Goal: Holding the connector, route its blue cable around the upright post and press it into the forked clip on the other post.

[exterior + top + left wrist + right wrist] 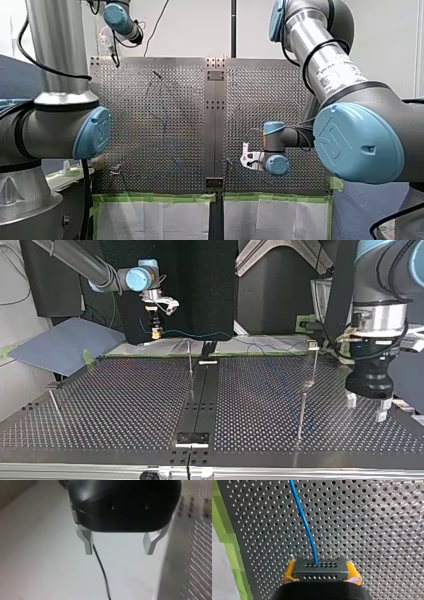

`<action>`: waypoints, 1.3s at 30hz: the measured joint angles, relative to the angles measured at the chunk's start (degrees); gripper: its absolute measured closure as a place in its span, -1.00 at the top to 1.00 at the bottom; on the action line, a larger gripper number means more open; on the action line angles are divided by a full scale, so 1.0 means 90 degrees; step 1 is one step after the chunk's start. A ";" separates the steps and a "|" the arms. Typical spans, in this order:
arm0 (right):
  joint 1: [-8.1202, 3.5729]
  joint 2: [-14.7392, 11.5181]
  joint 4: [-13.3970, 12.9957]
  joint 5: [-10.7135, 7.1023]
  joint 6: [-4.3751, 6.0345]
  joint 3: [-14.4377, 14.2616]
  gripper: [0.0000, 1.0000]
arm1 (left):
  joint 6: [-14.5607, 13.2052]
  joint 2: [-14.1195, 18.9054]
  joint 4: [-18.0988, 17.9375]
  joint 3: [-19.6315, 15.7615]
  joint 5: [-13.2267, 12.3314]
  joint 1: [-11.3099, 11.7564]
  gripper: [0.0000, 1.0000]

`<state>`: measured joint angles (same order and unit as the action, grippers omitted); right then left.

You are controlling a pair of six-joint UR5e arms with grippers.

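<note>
Jaws of my right gripper (321, 573) are clamped on the connector (321, 567), a dark block seated between the yellow pads (290, 571). Jaws of my left gripper (118, 551) stand apart with nothing between them. That gripper hangs beside the edge of the perforated table (374, 530), well apart from the connector.

Location: in the top view the connector is held above the table's far edge, at that view's left. The blue cable (305, 522) leaves the connector's face and runs ahead over the table. In the top view it trails toward that view's right, apparently on the far side of the thin upright post (190, 360).

Status, as judged:
- Grasp: complete.
- Routing: not begun; no turn of cable around the upright post shows.
- Clip: the post with a small head (313, 360), at the top view's right, is probably the clip post. The head is too small to confirm as forked, and no cable appears seated in it.
- Remaining: wrap the cable, then press it in.
</note>
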<state>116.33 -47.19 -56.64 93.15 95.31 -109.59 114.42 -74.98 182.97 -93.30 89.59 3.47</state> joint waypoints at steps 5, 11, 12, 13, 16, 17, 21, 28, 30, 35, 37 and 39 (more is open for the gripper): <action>0.0000 0.0000 -0.0011 -0.0012 0.0023 -0.0001 -1.00 | -0.0012 0.0078 0.0271 0.0265 -0.0264 -0.0179 1.00; 0.0000 0.0001 -0.0010 -0.0013 0.0026 0.0013 -1.00 | -0.0182 -0.0187 0.0611 0.0606 -0.0196 -0.0508 1.00; 0.0000 0.0002 -0.0007 -0.0014 0.0026 0.0016 -1.00 | -0.0227 -0.0245 0.0678 0.0645 -0.0143 -0.0571 1.00; 0.0000 0.0001 -0.0004 -0.0015 0.0027 0.0018 -1.00 | -0.0267 -0.0292 0.0725 0.0660 -0.0097 -0.0619 1.00; 0.0000 0.0002 0.0002 -0.0016 0.0027 0.0019 -1.00 | -0.0442 -0.0476 0.0914 0.0678 0.0084 -0.0808 1.00; 0.0000 0.0002 0.0006 -0.0017 0.0027 0.0020 -1.00 | -0.0502 -0.0538 0.0974 0.0679 0.0146 -0.0870 1.00; 0.0000 0.0002 0.0012 -0.0016 0.0027 0.0025 -1.00 | -0.0751 -0.0803 0.1246 0.0680 0.0412 -0.1140 1.00; 0.0000 0.0002 0.0001 -0.0009 0.0027 0.0027 -1.00 | -0.0854 -0.0971 0.1651 0.0681 0.0817 -0.1480 1.00; 0.0000 0.0002 0.0002 -0.0011 0.0027 0.0026 -1.00 | -0.0862 -0.1007 0.1769 0.0681 0.0940 -0.1515 1.00; 0.0000 0.0002 0.0003 -0.0015 0.0027 0.0028 -1.00 | -0.0875 -0.1036 0.2041 0.0681 0.1166 -0.1537 1.00; 0.0000 0.0002 0.0007 -0.0016 0.0027 0.0027 -1.00 | -0.0876 -0.1041 0.2151 0.0681 0.1226 -0.1524 1.00; 0.0000 0.0002 0.0014 -0.0017 0.0027 0.0026 -1.00 | -0.0877 -0.1044 0.2275 0.0681 0.1261 -0.1502 1.00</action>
<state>116.33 -47.17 -56.51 93.00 95.56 -109.35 106.53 -84.38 203.45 -87.17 100.94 -10.05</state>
